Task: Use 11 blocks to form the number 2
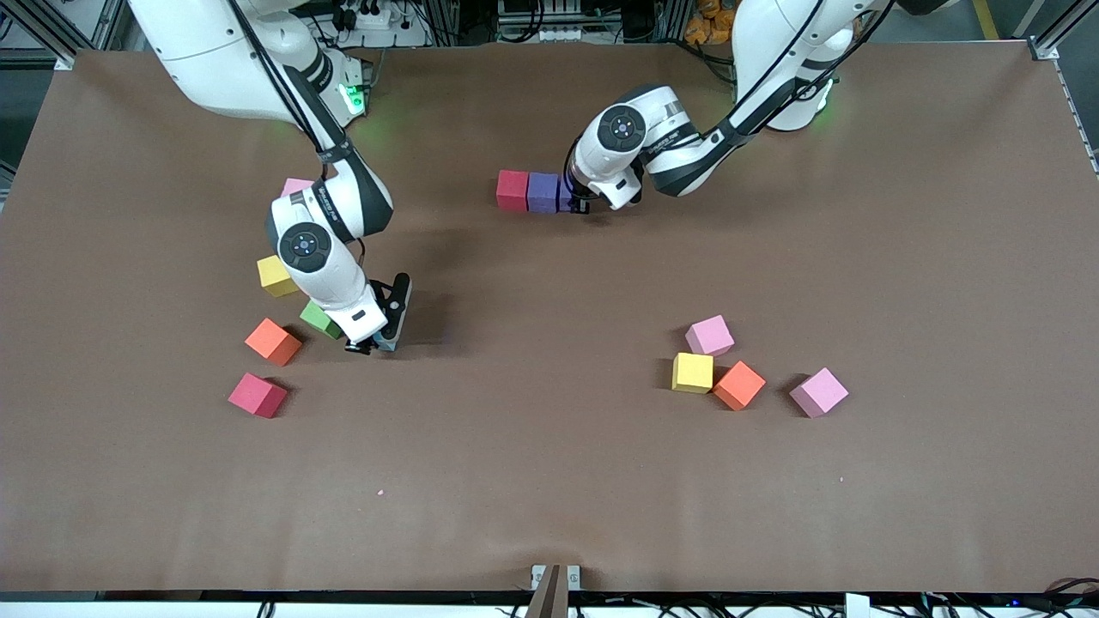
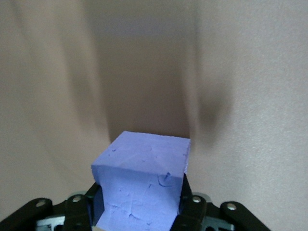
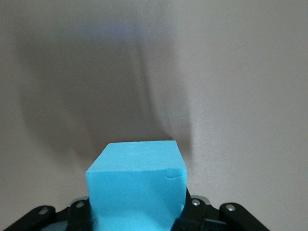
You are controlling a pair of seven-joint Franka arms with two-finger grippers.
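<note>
Wrist views — blue block (image 3: 136, 185), purple block (image 2: 142, 185)

glossy white arms (image 1: 258, 60) with black joints; green base lights (image 1: 354, 94)

A blue foam cube (image 3: 136, 185) sits clamped between the two black fingers (image 3: 81, 214) of the right hand (image 3: 137, 216), which press against its opposite sides. Its top face and one side face show. Around it lies bare brown counter (image 3: 240, 96), with a soft dark shadow spreading from the cube.
</note>
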